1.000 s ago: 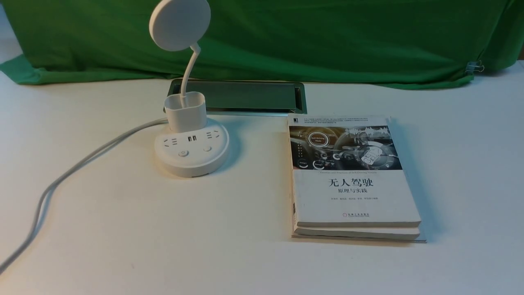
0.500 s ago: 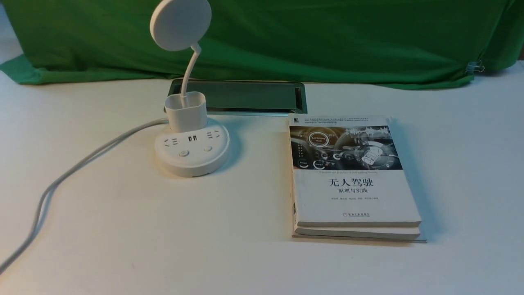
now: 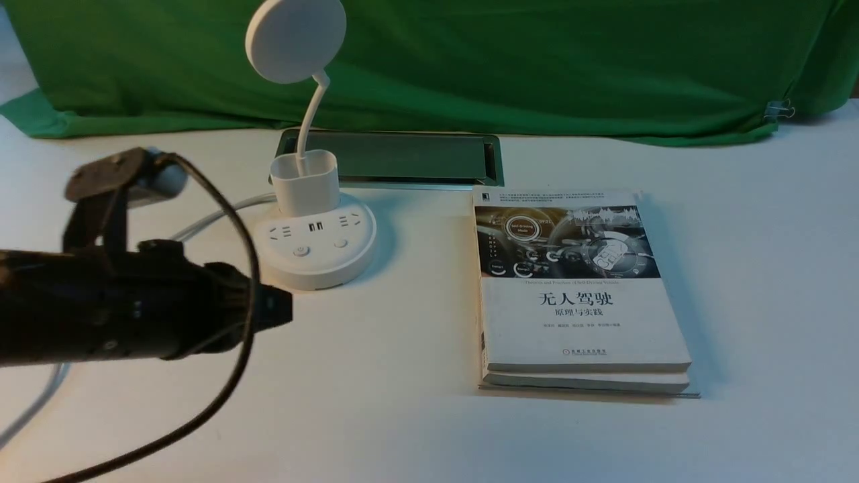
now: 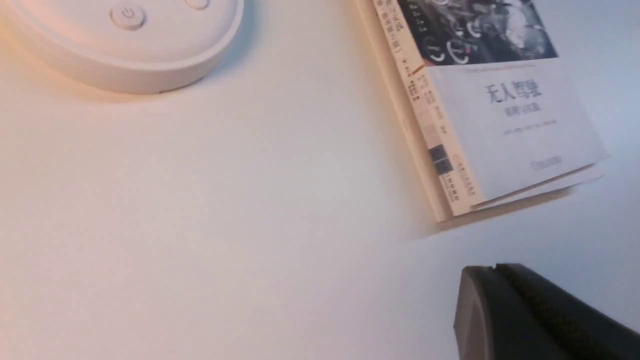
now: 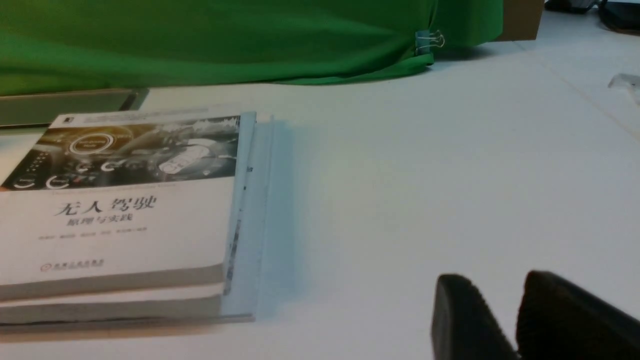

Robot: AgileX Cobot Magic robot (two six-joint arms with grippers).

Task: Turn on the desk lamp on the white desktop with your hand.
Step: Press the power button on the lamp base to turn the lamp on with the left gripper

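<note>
The white desk lamp stands on the white desktop at the back left. Its disc head is raised on a bendy neck and looks unlit. Two buttons sit on the front of the round base. My left gripper, the black hand on a thick arm, hovers just in front-left of the base, clear of it, jaws pressed together and empty. In the left wrist view the gripper is shut, with the lamp base and its power button ahead. My right gripper is slightly open over bare desktop.
Two stacked books lie right of the lamp; they also show in the left wrist view and the right wrist view. A metal-rimmed cable slot lies behind the lamp. The lamp's white cord trails left. Green cloth covers the back.
My left arm has come into the front view from the left and now reaches toward the lamp base. Lamp and books have not moved.
</note>
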